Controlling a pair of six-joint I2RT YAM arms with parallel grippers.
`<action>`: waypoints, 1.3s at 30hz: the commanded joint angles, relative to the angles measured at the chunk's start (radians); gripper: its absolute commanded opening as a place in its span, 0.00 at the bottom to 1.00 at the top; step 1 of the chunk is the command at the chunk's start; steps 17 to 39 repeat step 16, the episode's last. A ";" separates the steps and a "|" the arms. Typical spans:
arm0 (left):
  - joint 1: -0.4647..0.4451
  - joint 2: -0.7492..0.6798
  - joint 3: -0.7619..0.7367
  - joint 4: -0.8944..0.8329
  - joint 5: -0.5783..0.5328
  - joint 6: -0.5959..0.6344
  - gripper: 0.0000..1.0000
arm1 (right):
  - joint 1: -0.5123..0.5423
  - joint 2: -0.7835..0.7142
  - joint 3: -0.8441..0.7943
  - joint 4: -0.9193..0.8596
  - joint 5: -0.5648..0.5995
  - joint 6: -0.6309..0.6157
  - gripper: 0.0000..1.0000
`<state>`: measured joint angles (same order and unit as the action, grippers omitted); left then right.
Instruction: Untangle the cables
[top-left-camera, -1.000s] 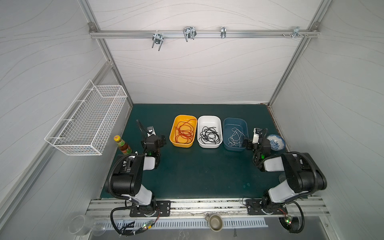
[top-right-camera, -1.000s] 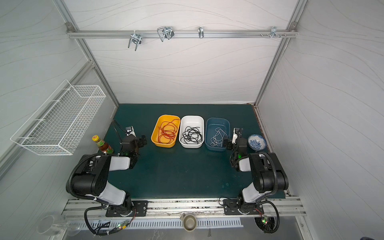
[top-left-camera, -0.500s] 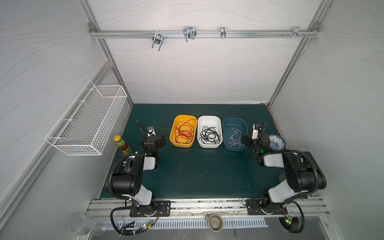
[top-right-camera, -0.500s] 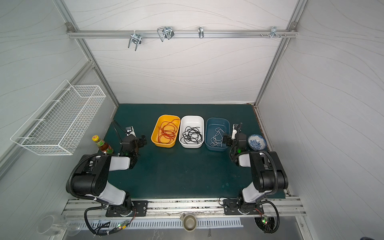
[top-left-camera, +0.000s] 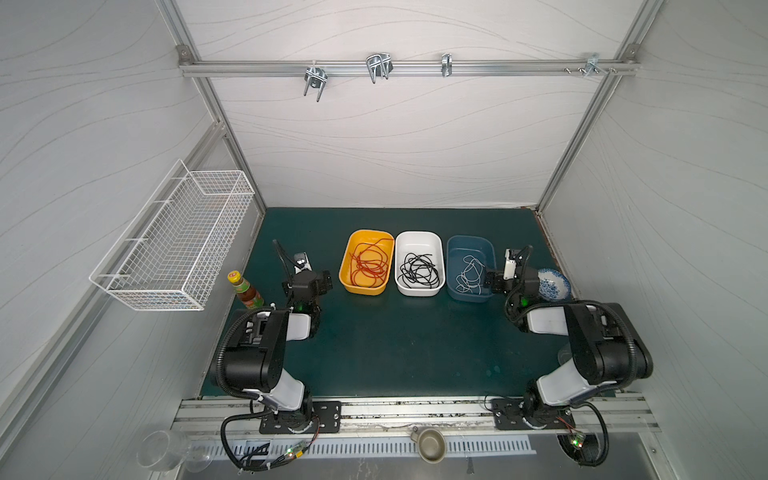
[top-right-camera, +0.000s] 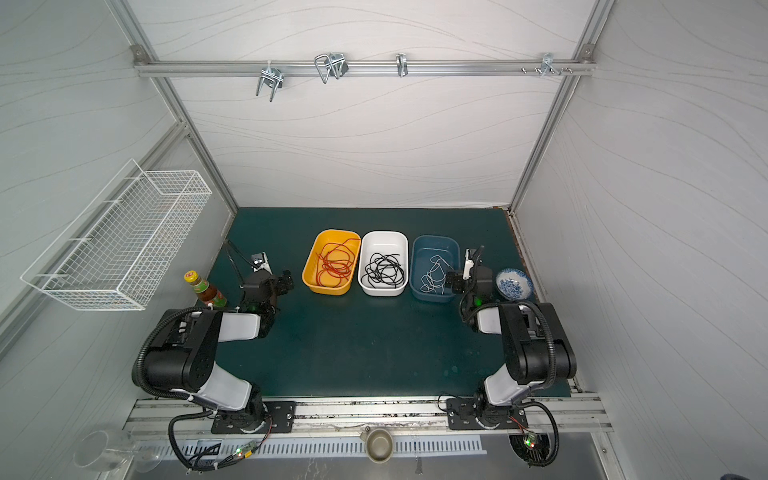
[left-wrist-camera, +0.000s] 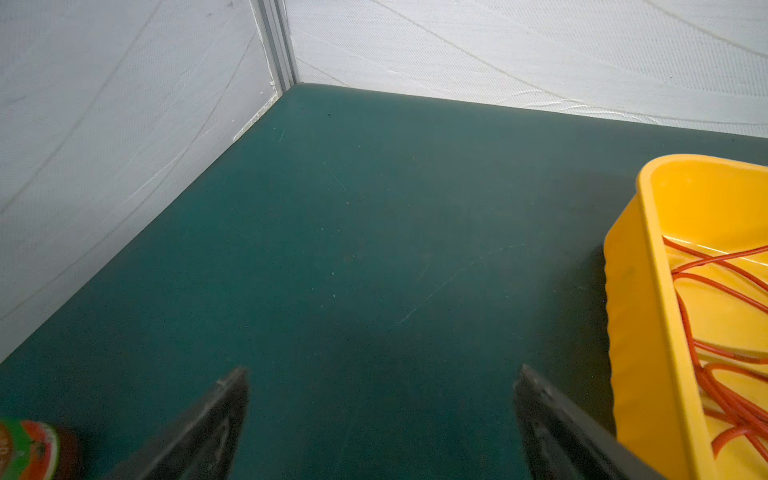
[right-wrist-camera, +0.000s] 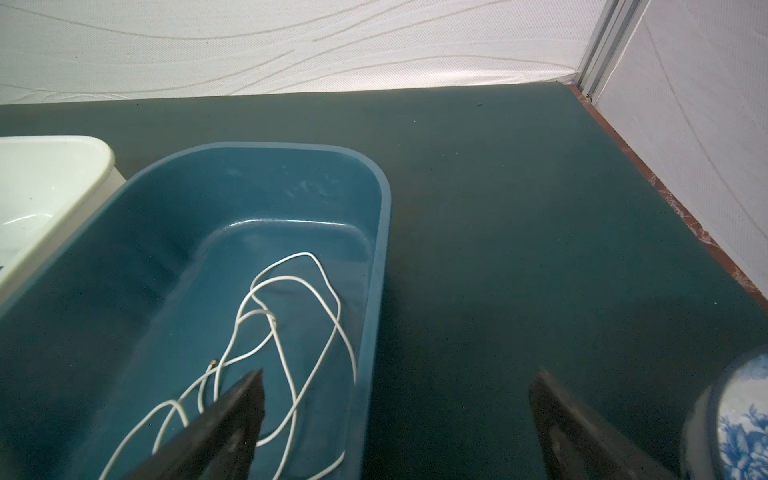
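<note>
On the green mat (top-left-camera: 415, 345), red cable (top-left-camera: 370, 266), black cable (top-left-camera: 417, 272) and white cable (top-left-camera: 469, 278) are kept in separate tubs. The white cable is lain nearest the right gripper (right-wrist-camera: 397, 382), spread empty astride the blue tub (top-left-camera: 469, 240) rim; the left gripper (left-wrist-camera: 380, 374) is spread empty too.

Open dark green mat (top-left-camera: 395, 345) lies before my row of yellow, white and blue plastic tubs (top-left-camera: 417, 237). A glass sauce bottle (top-left-camera: 245, 291) blocks the left edge, and a blue-patterned ceramic bowl (top-left-camera: 555, 282) blocks the right.
</note>
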<state>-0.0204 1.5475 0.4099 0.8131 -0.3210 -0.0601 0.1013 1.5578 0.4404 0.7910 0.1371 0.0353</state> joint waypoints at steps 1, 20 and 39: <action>0.003 0.008 0.001 0.052 0.004 0.001 1.00 | -0.003 0.008 0.000 0.001 -0.007 -0.012 0.99; 0.003 0.007 0.001 0.052 0.005 0.000 1.00 | -0.015 0.010 0.002 -0.003 -0.034 -0.009 0.99; 0.003 0.007 0.001 0.052 0.005 0.000 1.00 | -0.015 0.010 0.002 -0.003 -0.034 -0.009 0.99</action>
